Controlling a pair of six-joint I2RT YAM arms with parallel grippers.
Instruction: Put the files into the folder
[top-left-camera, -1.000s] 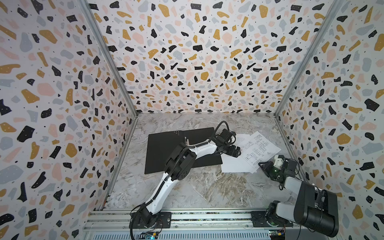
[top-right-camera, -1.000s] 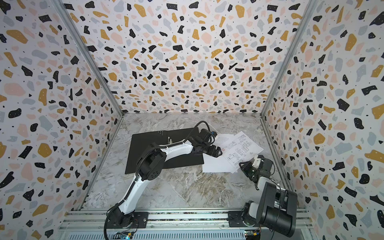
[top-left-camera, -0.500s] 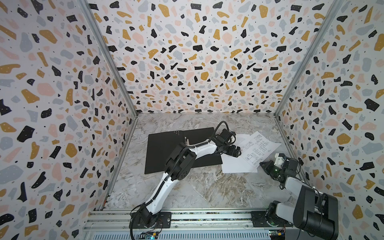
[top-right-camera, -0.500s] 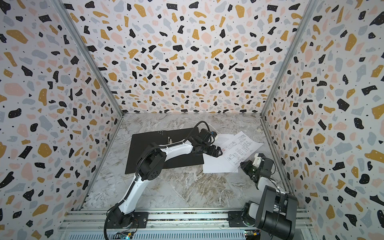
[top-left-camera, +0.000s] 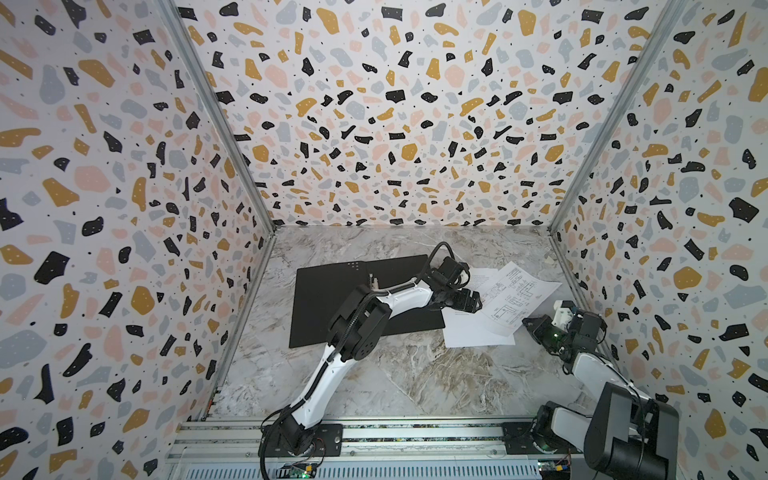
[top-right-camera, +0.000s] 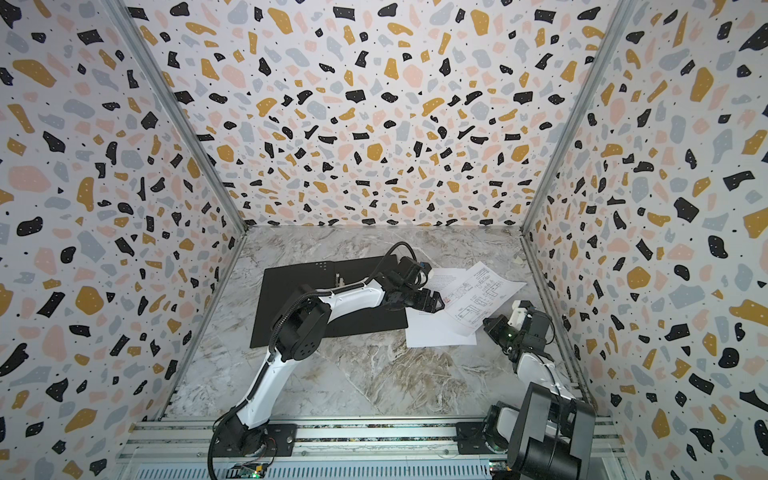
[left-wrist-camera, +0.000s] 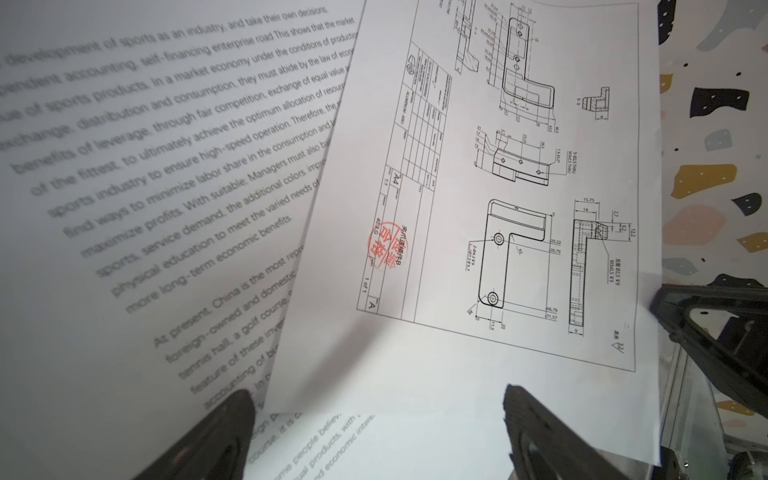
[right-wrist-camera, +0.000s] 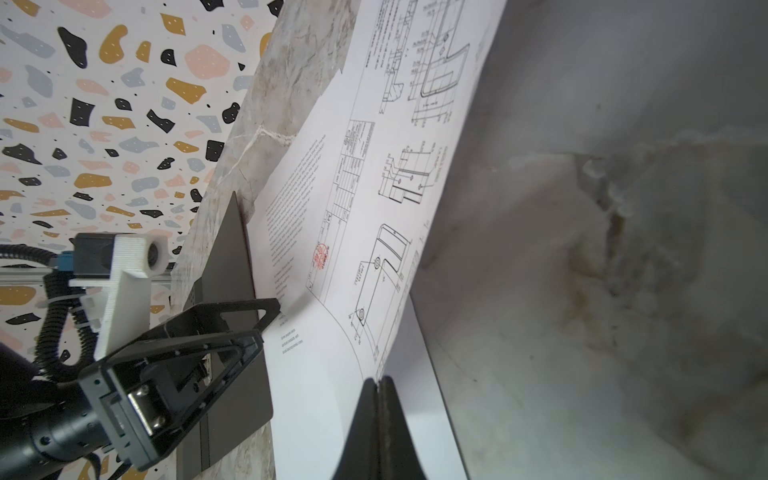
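Right fingers (right-wrist-camera: 363, 424) pinched the white line-drawing paper sheet (right-wrist-camera: 386, 216); left fingers (left-wrist-camera: 536, 432) stood spread. Hard tugging could tear it.

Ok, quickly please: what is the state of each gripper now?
Left gripper: open, holding nothing.
Right gripper: closed on the edge of the drawing sheet.

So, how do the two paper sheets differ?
The text sheet carries printed paragraphs; the drawing sheet carries line drawings, a table and a red stamp. The drawing sheet lies askew over the text sheet. The right gripper has its jaws shut on the drawing sheet's edge, which curls up; the text sheet lies flat. Both are white.
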